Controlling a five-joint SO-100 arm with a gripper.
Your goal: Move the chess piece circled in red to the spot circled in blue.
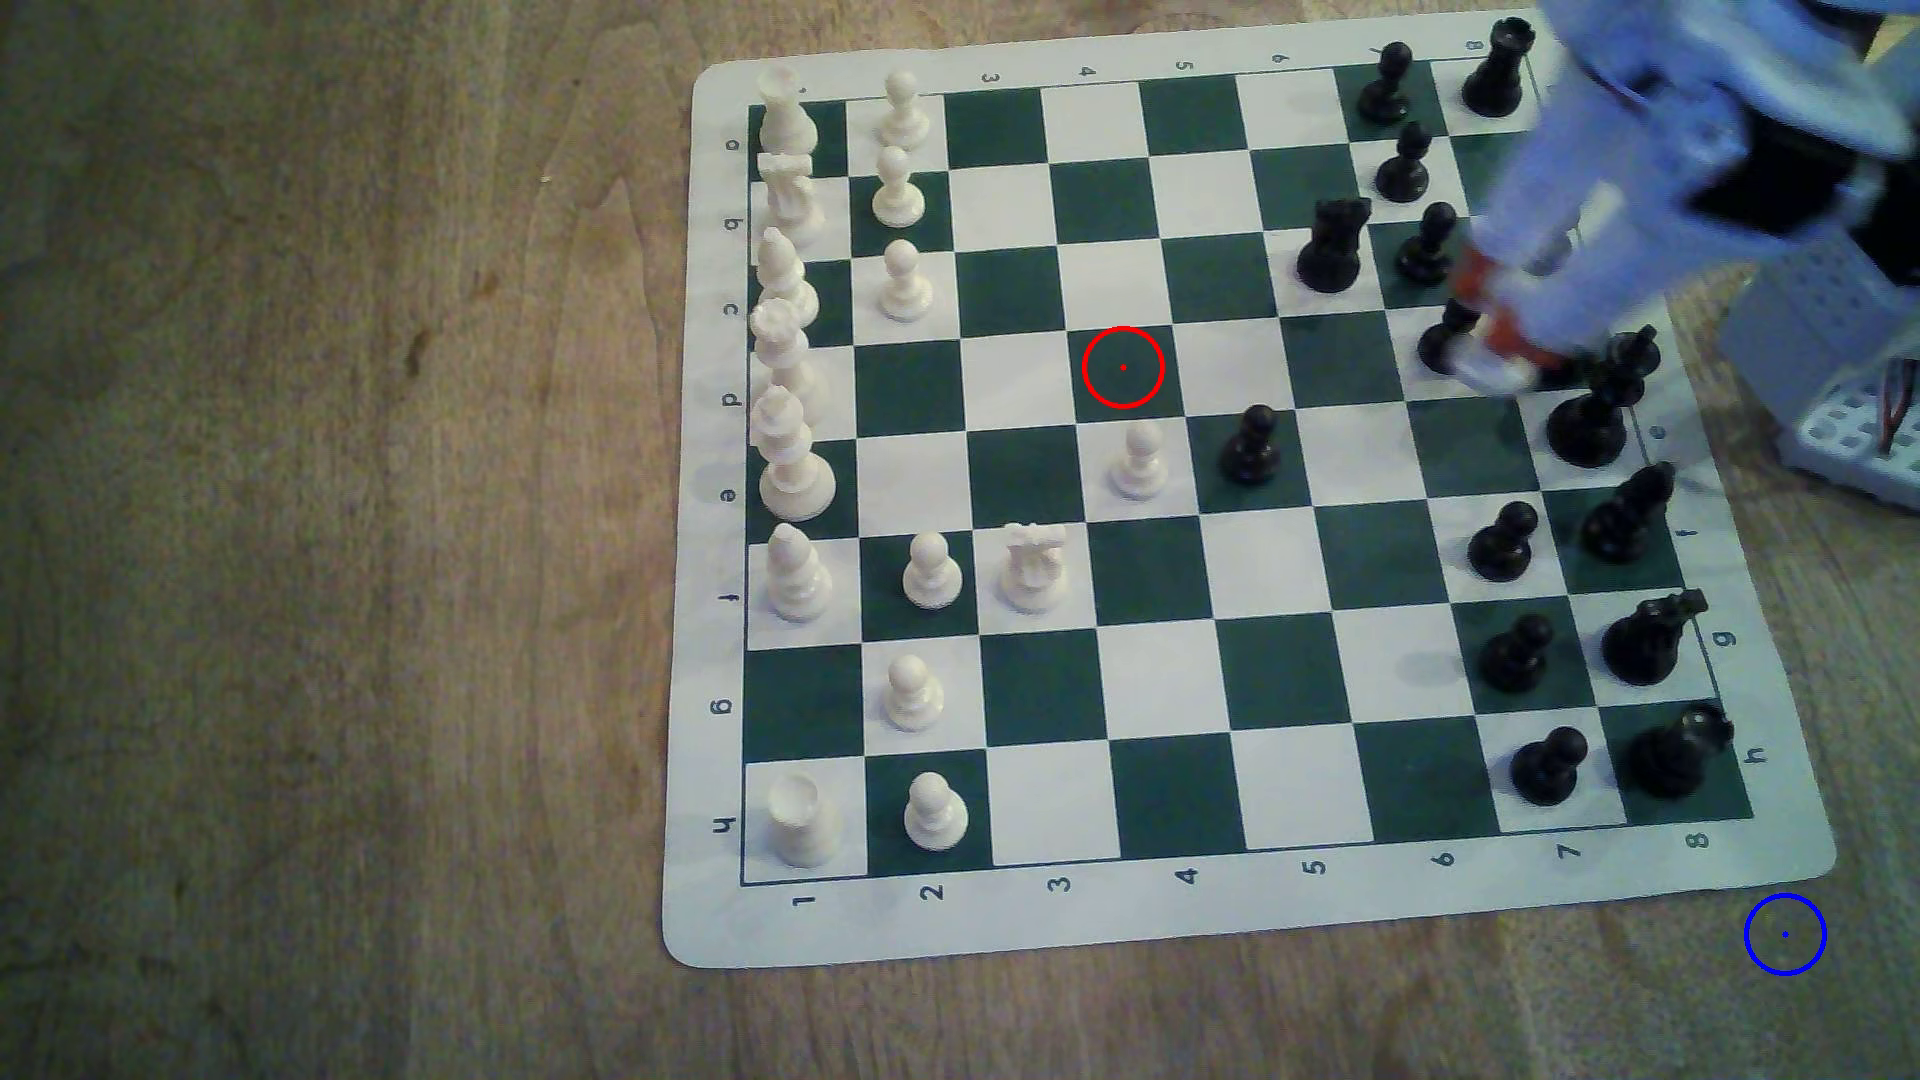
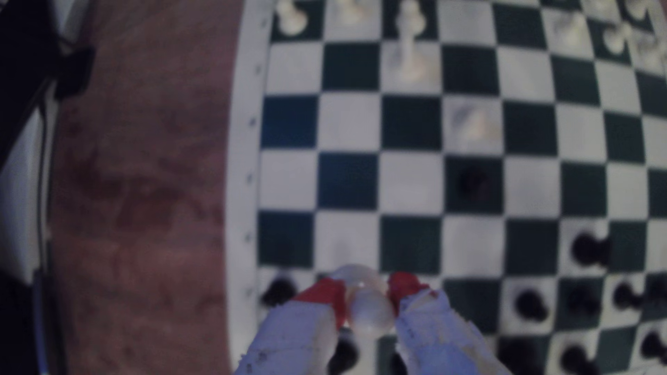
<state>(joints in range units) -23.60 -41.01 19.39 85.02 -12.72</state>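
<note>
Cream-white pawn (image 2: 368, 306); red-tipped end effector (image 2: 366, 294); green-white chequered board (image 1: 1174, 810); blue ring (image 1: 1785, 935) on brown wood.

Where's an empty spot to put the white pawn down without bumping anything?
Bare wood around the blue ring, past the chessboard corner. Middle squares near the red ring are free too. Crowded: white pieces along one edge, black pieces along the other.

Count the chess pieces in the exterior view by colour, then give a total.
White pieces: 16, counting the pawn held in the jaws.
Black pieces: 14 visible; the arm may hide more.
Total: 30 visible.
</note>
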